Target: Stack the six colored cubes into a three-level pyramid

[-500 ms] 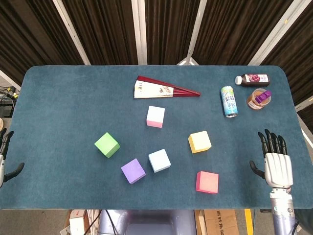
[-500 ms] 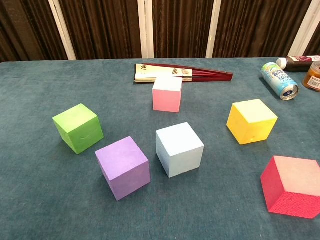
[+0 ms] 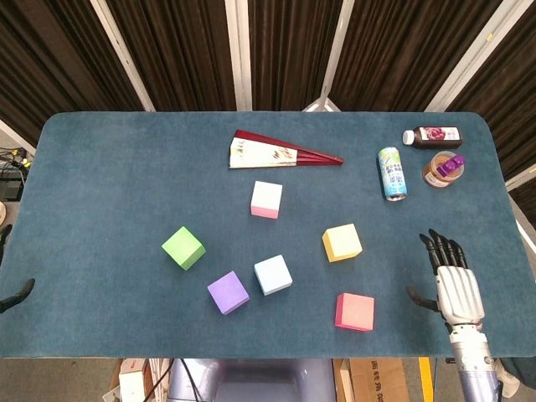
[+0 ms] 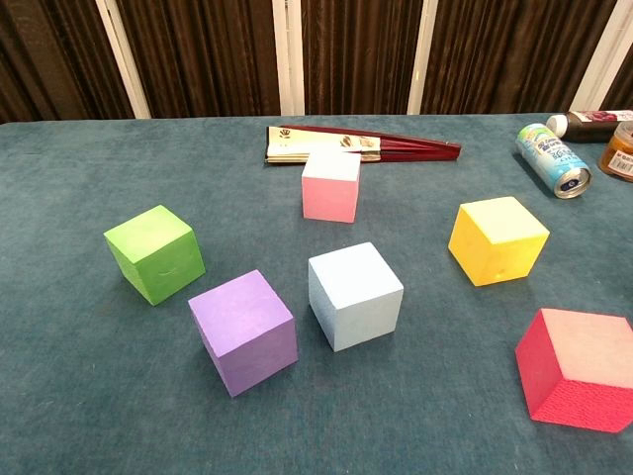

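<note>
Nothing is stacked yet: green cube (image 3: 183,248), purple cube (image 3: 228,292), light blue cube (image 3: 273,275), pink cube (image 3: 266,199), yellow cube (image 3: 342,243) and red cube (image 3: 355,311) all sit apart on the surface (image 3: 100,184). Right robot hand (image 3: 455,280) hovers spread and empty beyond the red cube; left robot hand (image 3: 12,293) barely shows, state unclear.

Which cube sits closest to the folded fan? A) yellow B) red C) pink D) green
C: the pink cube lies just in front of the folded fan, while the green, yellow and red cubes all sit further toward the robot's edge of the table.
</note>
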Controlling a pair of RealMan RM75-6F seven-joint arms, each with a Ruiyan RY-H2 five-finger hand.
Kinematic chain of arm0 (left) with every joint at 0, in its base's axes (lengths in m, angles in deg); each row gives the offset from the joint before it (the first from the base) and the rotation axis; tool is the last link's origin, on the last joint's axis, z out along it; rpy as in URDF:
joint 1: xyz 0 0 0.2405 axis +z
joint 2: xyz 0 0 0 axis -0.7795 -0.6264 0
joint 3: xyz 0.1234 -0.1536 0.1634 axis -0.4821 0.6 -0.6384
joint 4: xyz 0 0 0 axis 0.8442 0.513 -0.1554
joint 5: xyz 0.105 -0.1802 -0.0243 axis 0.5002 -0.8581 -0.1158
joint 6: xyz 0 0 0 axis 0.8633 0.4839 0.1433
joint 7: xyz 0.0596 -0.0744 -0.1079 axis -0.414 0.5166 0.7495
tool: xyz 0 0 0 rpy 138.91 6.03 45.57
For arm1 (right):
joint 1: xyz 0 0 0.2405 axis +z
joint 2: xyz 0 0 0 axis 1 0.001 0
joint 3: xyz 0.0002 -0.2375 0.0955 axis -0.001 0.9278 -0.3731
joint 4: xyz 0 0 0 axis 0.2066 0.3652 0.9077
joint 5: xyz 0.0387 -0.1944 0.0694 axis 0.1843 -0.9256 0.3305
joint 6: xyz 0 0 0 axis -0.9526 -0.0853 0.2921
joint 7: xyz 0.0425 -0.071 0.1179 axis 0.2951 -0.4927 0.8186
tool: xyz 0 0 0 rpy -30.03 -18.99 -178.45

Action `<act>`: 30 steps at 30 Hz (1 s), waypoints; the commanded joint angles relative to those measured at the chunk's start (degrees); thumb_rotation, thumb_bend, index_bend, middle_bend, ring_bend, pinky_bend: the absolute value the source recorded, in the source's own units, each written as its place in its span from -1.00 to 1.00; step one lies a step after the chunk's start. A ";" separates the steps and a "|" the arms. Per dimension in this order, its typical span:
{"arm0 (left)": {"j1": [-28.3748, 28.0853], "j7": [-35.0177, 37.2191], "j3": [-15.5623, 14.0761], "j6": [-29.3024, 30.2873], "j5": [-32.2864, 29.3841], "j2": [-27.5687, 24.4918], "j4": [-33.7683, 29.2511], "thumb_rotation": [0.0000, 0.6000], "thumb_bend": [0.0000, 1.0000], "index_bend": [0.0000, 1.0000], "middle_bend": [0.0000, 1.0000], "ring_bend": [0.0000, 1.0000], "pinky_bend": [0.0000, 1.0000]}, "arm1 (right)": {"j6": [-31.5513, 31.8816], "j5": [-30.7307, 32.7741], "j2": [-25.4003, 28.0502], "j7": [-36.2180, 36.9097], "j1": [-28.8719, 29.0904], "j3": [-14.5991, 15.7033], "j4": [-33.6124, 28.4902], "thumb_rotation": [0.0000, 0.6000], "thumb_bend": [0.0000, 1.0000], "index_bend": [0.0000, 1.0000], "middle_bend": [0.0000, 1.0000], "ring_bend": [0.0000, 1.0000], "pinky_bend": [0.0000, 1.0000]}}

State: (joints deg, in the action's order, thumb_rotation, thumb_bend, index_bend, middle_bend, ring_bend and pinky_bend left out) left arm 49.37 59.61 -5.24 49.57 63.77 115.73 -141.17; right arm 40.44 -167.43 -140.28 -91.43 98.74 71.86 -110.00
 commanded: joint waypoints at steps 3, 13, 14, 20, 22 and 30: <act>0.00 -1.15 -0.03 -0.33 -0.29 0.15 -0.35 1.00 -0.43 -0.94 -1.00 -1.00 -1.00 | -6.13 0.29 2.76 -1.35 3.90 -0.84 -1.01 1.00 -0.75 -0.88 -0.96 -1.00 -1.00; -0.16 -3.39 0.02 -0.45 -0.67 0.71 -0.72 1.00 -0.43 -0.94 -1.00 -1.00 -1.00 | -25.82 8.51 11.30 -7.19 16.65 -4.99 -6.14 1.00 -0.76 -0.94 -0.98 -1.00 -1.00; -0.21 -3.57 0.06 -0.66 -0.93 0.77 -0.75 1.00 -0.43 -0.94 -1.00 -1.00 -1.00 | -27.54 10.51 11.85 -8.79 18.20 -5.59 -6.41 1.00 -0.76 -0.95 -0.98 -1.00 -1.00; -0.52 -4.34 0.06 -1.51 -1.51 0.84 -1.07 1.00 -0.43 -0.95 -1.00 -1.00 -1.00 | -34.40 21.57 11.85 -14.97 25.81 -7.10 -7.38 1.00 -0.76 -0.95 -0.99 -1.00 -1.00; -0.45 -4.36 0.08 -1.36 -1.49 0.85 -1.10 1.00 -0.43 -0.95 -1.00 -1.00 -1.00 | -35.23 24.48 11.03 -16.45 27.98 -7.34 -6.91 1.00 -0.76 -0.95 -0.99 -1.00 -1.00; -0.17 -3.62 0.52 -1.03 -2.20 0.56 -1.14 1.00 -0.43 -0.95 -1.00 -1.00 -1.00 | -36.00 34.37 7.84 -21.99 35.12 -5.90 -4.60 1.00 -0.76 -0.95 -0.98 -1.00 -1.00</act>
State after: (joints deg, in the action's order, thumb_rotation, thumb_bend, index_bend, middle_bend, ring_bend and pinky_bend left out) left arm 49.21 55.95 -4.75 48.60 61.63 116.32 -142.32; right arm 4.74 -134.92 -131.45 -111.73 132.39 65.26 -115.39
